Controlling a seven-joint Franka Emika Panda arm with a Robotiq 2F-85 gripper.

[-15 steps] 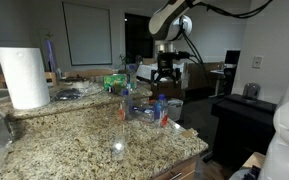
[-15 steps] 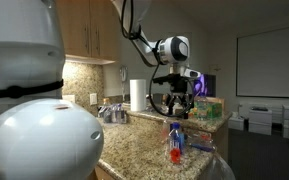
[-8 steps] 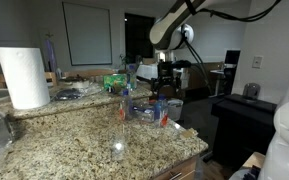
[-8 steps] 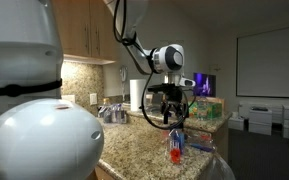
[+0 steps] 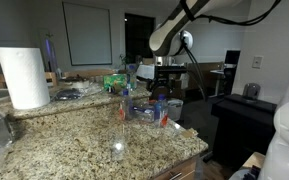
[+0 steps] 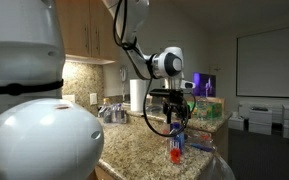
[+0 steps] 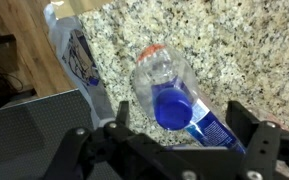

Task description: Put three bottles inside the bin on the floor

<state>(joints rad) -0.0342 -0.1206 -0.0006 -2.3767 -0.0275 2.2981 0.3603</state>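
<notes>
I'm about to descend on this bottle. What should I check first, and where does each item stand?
1. Gripper open: ok.
2. Blue-capped bottle between the jaws in the wrist view: ok.
3. That bottle upright on the counter: ok.
4. Neighbouring bottle apart from the fingers: ok.
5. Fingers down at body height: not yet.
6. Bin on the floor located: ok.

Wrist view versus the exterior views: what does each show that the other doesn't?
Only the wrist view: a blue-capped bottle from above, framed by the open gripper. Only the exterior views: the paper towel roll, the wooden cabinets, the whole arm. Both: the speckled counter and the gripper above that bottle.
</notes>
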